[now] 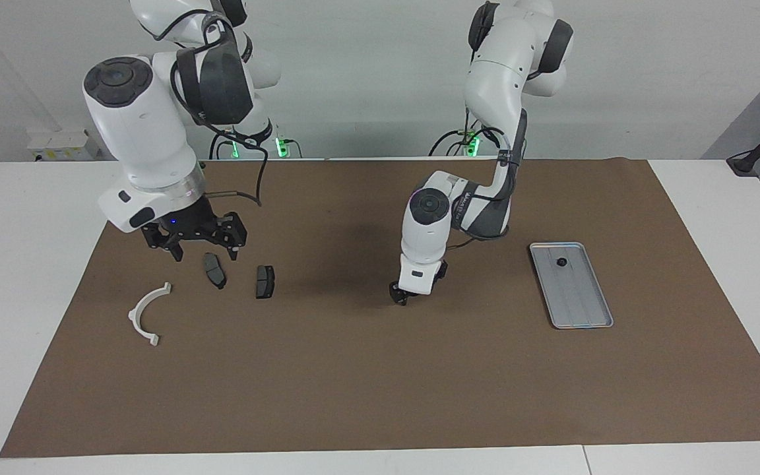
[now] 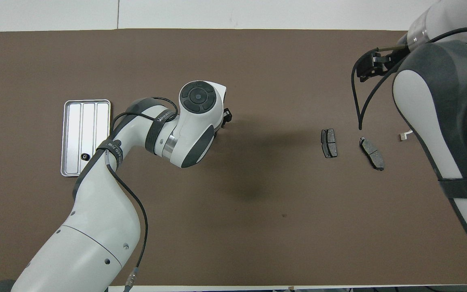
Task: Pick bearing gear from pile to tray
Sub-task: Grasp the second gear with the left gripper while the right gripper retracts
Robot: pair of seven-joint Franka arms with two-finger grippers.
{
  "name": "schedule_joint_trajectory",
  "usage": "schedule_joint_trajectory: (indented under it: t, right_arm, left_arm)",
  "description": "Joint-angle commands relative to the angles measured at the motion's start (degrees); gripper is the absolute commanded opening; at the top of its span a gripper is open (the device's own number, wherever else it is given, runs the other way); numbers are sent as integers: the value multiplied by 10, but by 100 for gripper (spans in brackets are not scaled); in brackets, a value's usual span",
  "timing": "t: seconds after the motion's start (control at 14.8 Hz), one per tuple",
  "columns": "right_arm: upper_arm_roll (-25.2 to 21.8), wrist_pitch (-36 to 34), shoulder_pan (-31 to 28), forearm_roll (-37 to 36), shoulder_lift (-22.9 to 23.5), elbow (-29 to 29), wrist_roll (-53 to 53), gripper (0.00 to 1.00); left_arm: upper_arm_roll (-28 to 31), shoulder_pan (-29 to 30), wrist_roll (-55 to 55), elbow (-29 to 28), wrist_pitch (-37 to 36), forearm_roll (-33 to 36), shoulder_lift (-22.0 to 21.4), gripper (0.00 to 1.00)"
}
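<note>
The left gripper (image 1: 401, 298) is down at the brown mat (image 1: 380, 369) near the middle of the bench (image 1: 716, 198). Its fingers (image 1: 396, 295) are low over the spot where a small black ring would sit, but the arm's own body hides that ring in both views, so I cannot tell whether the fingers are apart or clamped on it.

The right gripper (image 1: 194, 247) hangs in the air over the mat at the right arm's end of the bench, beyond the two dark grey brake-pad pieces (image 1: 214, 270), farther from the robots; its fingers (image 1: 175, 251) are spread apart and hold nothing. The second brake-pad piece (image 1: 264, 281) lies just beside the first, toward the middle. A white half-ring bracket (image 1: 144, 315) lies near them, farther from the robots.

The silver tray (image 1: 581, 310) rests on the mat toward the left arm's end. One small black ring (image 1: 561, 262) already lies in it, near the tray's end closest to the robots.
</note>
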Motion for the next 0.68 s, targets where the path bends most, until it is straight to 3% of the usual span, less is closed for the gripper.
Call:
schedule_joint_trajectory:
  t: [0.0, 0.61]
  right_arm:
    - [1, 7, -31, 26, -79, -88, -57, 100]
    - [-30, -5, -39, 39, -236, -198, -80, 100]
  left_arm:
    - [9, -14, -24, 7, -14, 14, 4, 76]
    - [8, -16, -24, -8, -5, 14, 2, 54]
